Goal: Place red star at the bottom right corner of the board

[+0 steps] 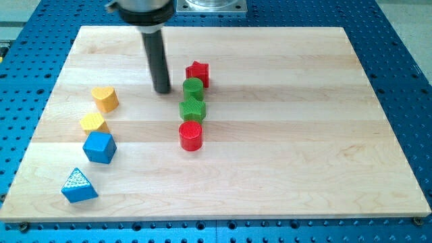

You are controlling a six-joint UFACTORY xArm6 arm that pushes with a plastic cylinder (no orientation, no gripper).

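The red star lies on the wooden board, above the middle and slightly to the left. My tip rests on the board to the left of the red star, with a gap between them, and just left of the green cylinder. The dark rod rises from the tip toward the view's top.
Below the red star stand a green cylinder, a green star-shaped block and a red cylinder, in a column. At the left lie a yellow heart, a yellow block, a blue block and a blue triangle.
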